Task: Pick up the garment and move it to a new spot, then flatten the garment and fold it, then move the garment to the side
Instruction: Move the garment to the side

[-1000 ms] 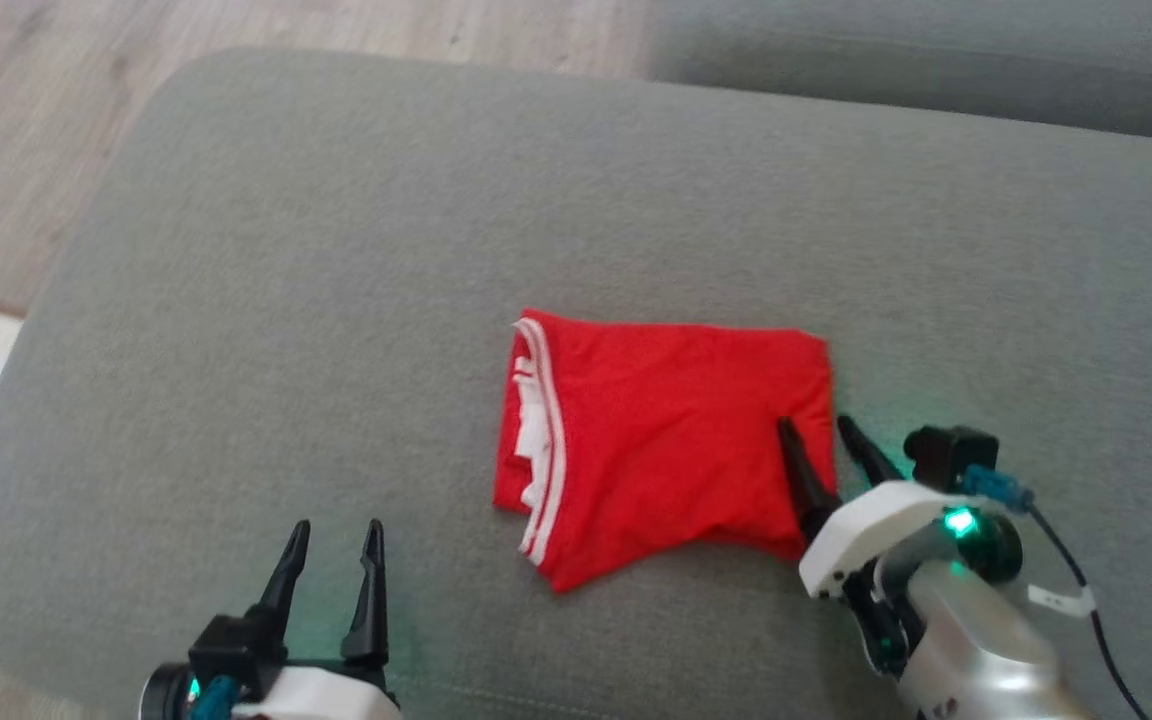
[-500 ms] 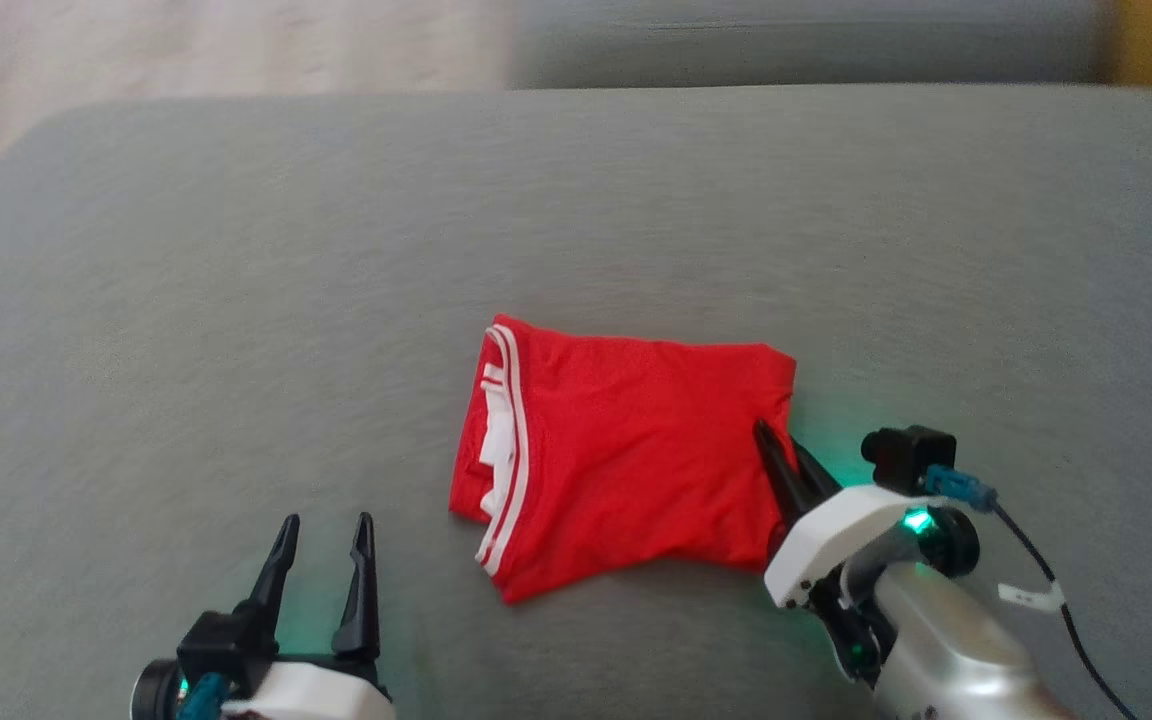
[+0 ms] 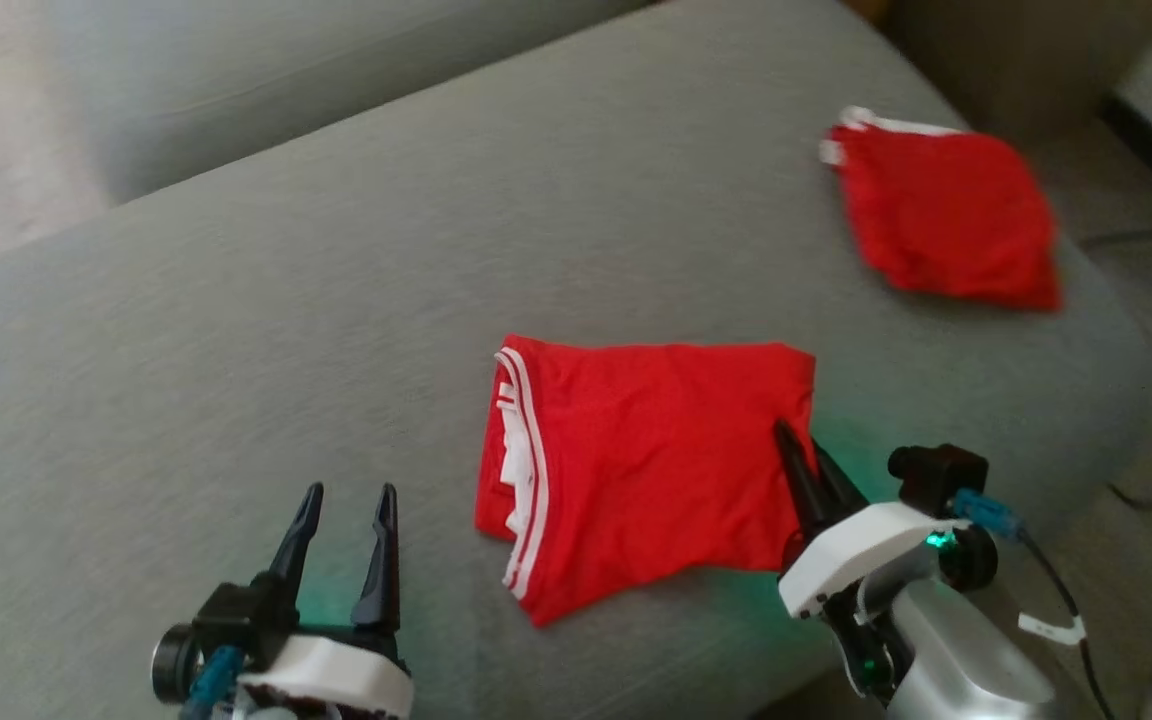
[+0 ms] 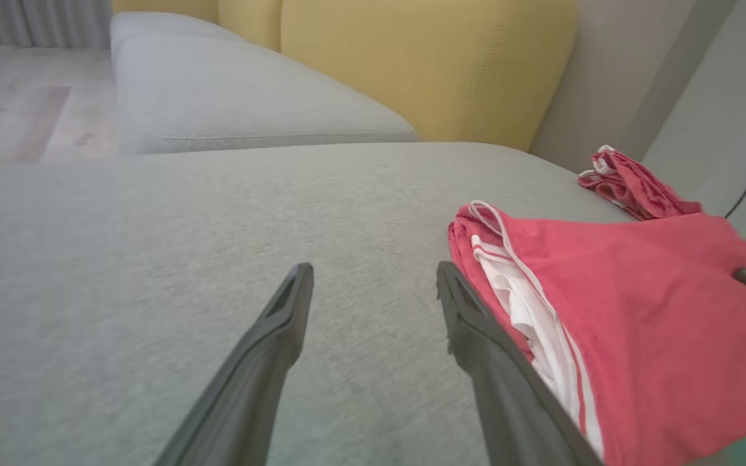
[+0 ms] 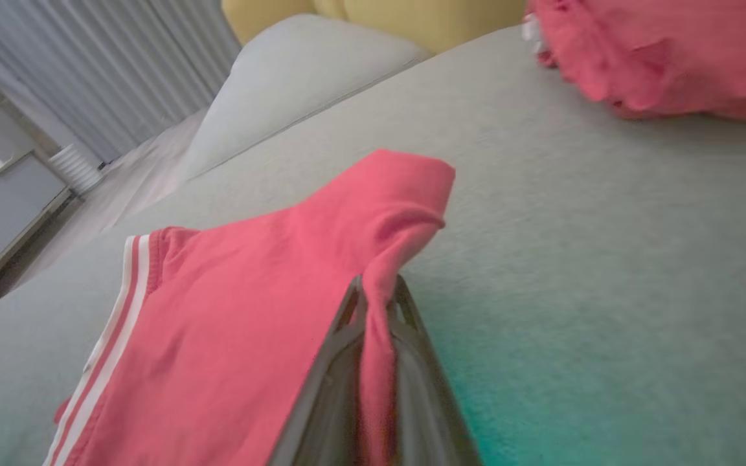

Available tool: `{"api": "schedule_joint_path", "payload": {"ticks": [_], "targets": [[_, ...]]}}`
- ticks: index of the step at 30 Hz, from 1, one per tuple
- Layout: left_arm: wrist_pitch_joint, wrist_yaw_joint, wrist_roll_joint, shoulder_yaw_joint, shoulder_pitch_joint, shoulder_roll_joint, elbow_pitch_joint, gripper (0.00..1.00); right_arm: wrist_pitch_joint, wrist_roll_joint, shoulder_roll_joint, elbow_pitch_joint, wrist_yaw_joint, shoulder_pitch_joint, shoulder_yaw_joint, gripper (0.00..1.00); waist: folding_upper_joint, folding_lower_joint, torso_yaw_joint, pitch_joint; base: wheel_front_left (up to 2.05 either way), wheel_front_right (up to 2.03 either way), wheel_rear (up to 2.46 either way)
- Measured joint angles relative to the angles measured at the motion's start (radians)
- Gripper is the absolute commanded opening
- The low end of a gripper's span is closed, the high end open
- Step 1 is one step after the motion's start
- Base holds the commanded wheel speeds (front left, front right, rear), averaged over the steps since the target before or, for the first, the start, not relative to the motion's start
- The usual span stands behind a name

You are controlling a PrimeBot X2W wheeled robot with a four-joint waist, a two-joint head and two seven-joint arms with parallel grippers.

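Pinched between the closed fingers of the right gripper (image 3: 800, 441): the near right edge of the folded red garment (image 3: 636, 460), spread on the grey cushion (image 3: 236, 330) to that gripper's left. Further left, near the striped waistband (image 3: 526, 470), left gripper (image 3: 351, 492), fingers apart, holding nothing. Beyond the right gripper, a second red garment (image 3: 946, 215).

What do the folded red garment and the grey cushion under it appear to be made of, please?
The folded red garment looks like soft matte jersey: it creases limply, with white striped trim. The grey cushion seems woven upholstery, matte, finely heathered.
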Motion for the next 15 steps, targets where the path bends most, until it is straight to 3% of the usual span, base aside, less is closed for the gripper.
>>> {"api": "schedule_joint_path", "payload": {"ticks": [6, 10, 15], "targets": [[0.000, 0.000, 0.000, -0.014, -0.011, 0.000, 0.000, 1.00, 0.000, -0.040, 0.000, -0.029, 0.000, -0.004, -0.048, 0.00, 0.0000, 0.0000, -0.091, 0.019, 0.00, 0.00, 0.00], [0.000, 0.000, 0.000, -0.016, -0.012, 0.000, 0.004, 1.00, 0.000, -0.104, 0.000, -0.032, 0.000, -0.043, -0.093, 0.00, 0.0000, 0.0001, -0.085, 0.039, 0.00, 0.00, 0.00], [0.000, -0.001, 0.003, -0.012, -0.012, 0.000, 0.008, 1.00, 0.000, -0.237, -0.014, -0.021, 0.000, -0.210, -0.166, 0.00, 0.0000, 0.0001, -0.052, 0.051, 0.00, 0.00, 0.00]]}}
